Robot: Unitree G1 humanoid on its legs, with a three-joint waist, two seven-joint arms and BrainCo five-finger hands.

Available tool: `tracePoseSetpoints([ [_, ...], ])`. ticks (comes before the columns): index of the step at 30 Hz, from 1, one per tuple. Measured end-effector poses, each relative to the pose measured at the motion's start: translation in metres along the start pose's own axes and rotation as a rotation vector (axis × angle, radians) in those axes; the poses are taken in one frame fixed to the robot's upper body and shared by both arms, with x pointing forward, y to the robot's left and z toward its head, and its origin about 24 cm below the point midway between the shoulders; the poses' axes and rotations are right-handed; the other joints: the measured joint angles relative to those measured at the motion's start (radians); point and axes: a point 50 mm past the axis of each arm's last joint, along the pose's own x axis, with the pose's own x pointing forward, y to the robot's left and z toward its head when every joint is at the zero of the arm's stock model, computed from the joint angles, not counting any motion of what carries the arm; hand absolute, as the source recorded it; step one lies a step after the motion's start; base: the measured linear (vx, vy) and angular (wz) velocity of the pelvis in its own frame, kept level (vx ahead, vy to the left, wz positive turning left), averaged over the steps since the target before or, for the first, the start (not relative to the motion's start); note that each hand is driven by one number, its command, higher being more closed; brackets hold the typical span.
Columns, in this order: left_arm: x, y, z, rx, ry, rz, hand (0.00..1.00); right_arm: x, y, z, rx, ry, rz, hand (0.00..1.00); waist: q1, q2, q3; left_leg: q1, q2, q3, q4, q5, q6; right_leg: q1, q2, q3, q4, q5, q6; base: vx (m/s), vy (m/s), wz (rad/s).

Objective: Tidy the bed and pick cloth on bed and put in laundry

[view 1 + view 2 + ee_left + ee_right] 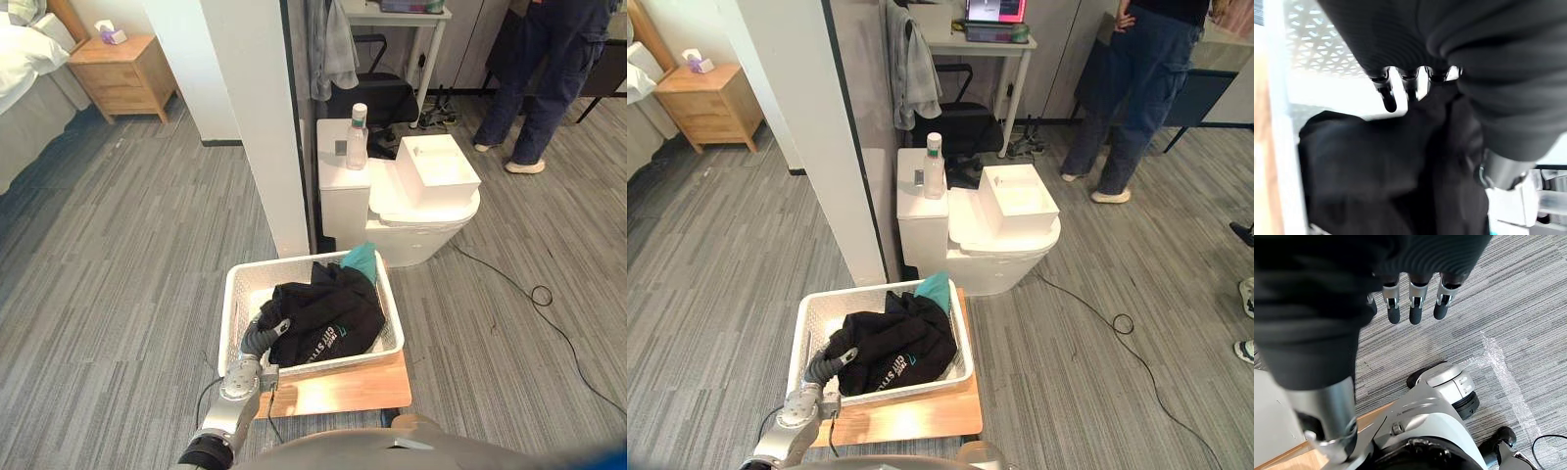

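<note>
Left hand (261, 339) at seven o'clock of basket (235, 304), fingers (1387, 95) loose against black cloth (323, 313). I should lift straight out, snagging nothing. Right hand (1415, 303) slack, idle.

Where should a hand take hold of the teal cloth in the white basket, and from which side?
Probably its raised peak, pinched from above: the teal cloth stands up at the far right corner of the white basket, while its lower part is hidden by the black garment.
</note>
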Motion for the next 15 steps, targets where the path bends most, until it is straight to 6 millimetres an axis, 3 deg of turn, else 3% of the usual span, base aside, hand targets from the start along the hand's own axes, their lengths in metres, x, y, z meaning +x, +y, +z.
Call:
tracePoseSetpoints([
  [9, -0.003, 0.021, 0.055, -0.113, -0.278, 0.115, 0.0, 0.0, -0.002, 0.0, 0.02, -0.013, 0.008, 0.0, 0.017, 0.005, 0.002, 0.0, -0.003, -0.021, 0.001, 0.001, 0.001, 0.007, -0.001, -0.018, 0.008, -0.007, -0.001, -0.01, -0.023, 0.06],
  [15, -0.007, 0.033, 0.057, -0.177, -0.282, 0.171, 0.0, 0.0, -0.003, 0.001, 0.05, -0.018, 0.013, 0.0, 0.027, 0.005, 0.001, -0.006, -0.004, -0.045, 0.001, 0.005, 0.006, 0.009, -0.005, -0.04, 0.009, -0.009, -0.002, -0.01, -0.024, 0.11],
])
